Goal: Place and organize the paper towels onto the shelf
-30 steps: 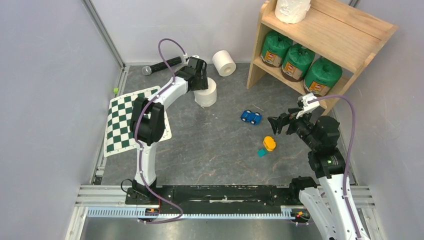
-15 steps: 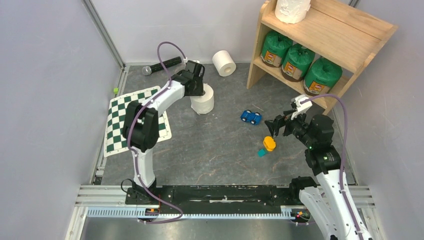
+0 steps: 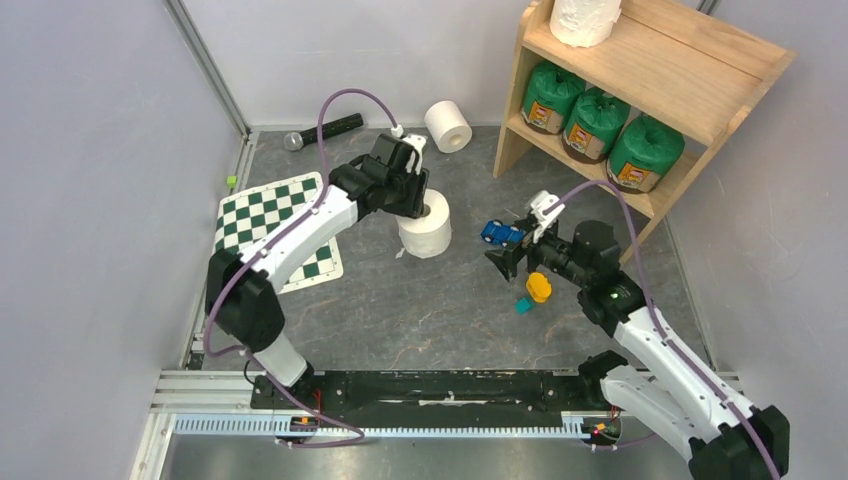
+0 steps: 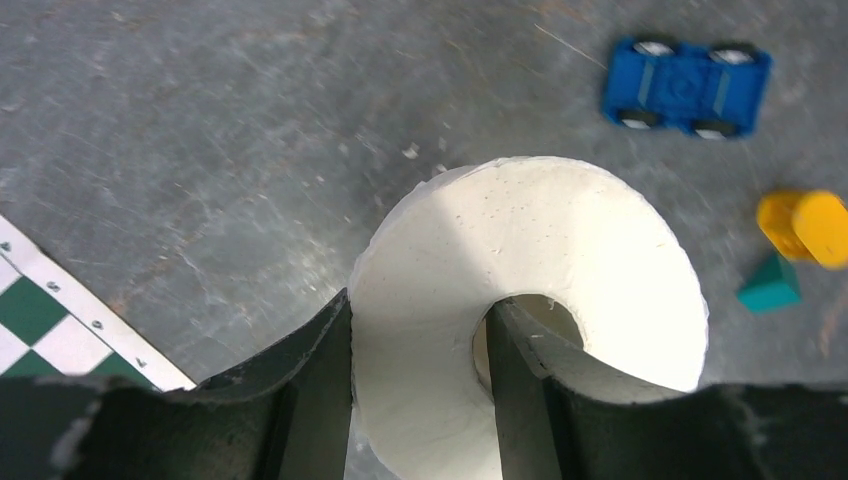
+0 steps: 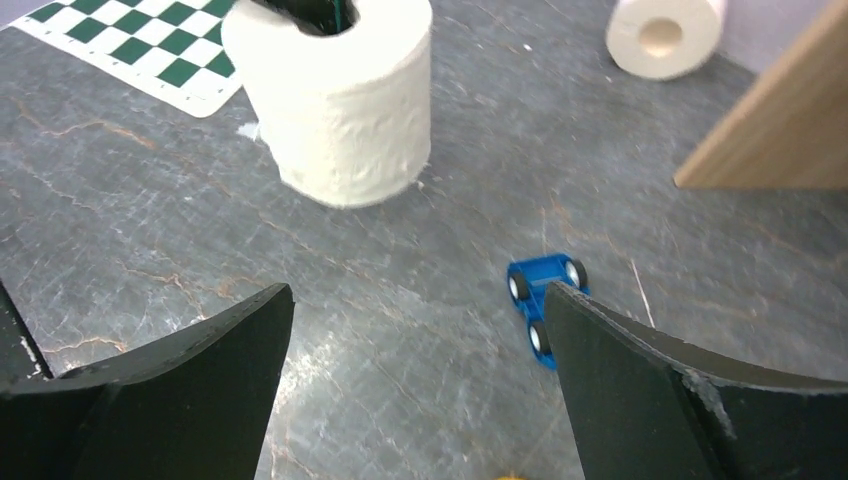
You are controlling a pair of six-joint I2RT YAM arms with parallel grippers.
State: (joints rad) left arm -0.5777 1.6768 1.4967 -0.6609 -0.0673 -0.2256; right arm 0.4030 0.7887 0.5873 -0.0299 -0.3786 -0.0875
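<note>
Left wrist view: left gripper [image 4: 415, 345] pinches the bare white roll [image 4: 560, 240] through its wall, one finger inside the core, well apart from the shelf [image 3: 690, 60]; light, soft, crushable, so this hold likely suits it; right gripper [image 5: 417, 300] spread, empty.

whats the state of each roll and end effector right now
gripped white roll: upright, wall pinched, one finger in core
left end effector: shut on gripped white roll
right end effector: open
far white roll: lying on its side
green rolls: three, upright, lower tier of shelf
top-tier white roll: standing
</note>
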